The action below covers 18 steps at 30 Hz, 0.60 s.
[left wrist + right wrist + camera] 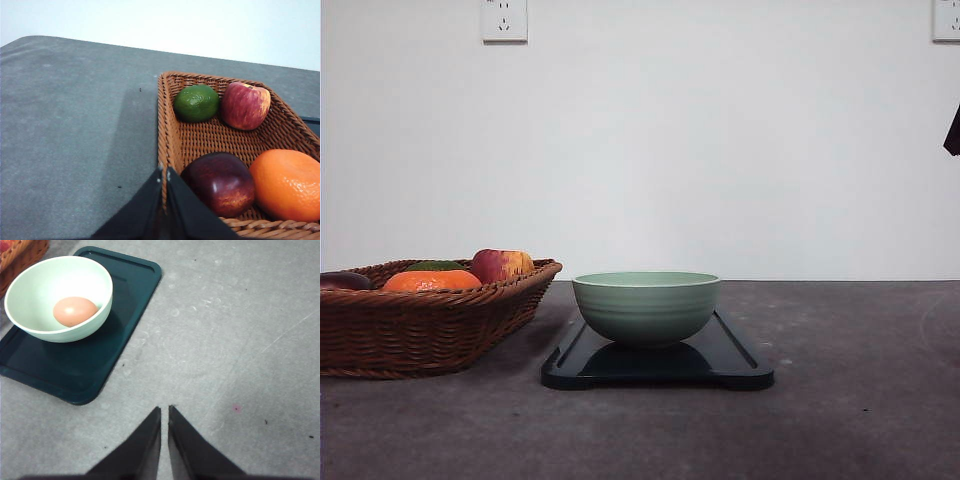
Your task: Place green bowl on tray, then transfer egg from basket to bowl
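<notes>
The green bowl (pixel 646 306) stands on the dark tray (pixel 735 358) in the middle of the table. Seen from the right wrist, a brown egg (pixel 75 311) lies inside the bowl (pixel 35 290) on the tray (pixel 75 370). The wicker basket (pixel 420 325) sits to the left of the tray. My left gripper (pixel 164 172) is shut, hovering over the basket's (pixel 210 137) near rim with nothing held. My right gripper (pixel 164 410) is shut above bare table, well apart from the tray.
The basket holds a lime (pixel 196 103), a red apple (pixel 245 105), a dark red apple (pixel 221 182) and an orange (pixel 287 184). A white wall stands behind the table. Grey tabletop extends to the right of the tray.
</notes>
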Tool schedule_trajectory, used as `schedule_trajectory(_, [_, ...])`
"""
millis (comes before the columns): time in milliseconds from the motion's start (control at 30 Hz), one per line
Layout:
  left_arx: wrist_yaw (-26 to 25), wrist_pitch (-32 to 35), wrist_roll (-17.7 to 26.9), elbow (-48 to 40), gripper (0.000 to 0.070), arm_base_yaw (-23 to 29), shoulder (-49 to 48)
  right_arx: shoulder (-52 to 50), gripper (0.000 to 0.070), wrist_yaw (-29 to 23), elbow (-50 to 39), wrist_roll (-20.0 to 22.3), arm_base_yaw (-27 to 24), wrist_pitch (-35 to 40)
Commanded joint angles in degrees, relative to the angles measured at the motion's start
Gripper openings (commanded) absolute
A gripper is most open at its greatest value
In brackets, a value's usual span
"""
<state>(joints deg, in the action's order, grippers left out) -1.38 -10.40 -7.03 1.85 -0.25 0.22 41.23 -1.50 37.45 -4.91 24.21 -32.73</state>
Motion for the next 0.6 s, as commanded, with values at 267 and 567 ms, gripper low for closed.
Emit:
schedule_trajectory(267, [0.07, -0.14, 0.17, -1.11, 0.0, 0.07, -0.03, 0.22, 0.0016, -0.04, 0.39, -0.42, 0.24, 0.56])
schedule_trajectory(567, [0.08, -0.2, 0.2, -1.11, 0.0, 0.07, -0.03, -3.99, 0.0016, -0.93, -2.85, 4.45, -0.94, 6.26])
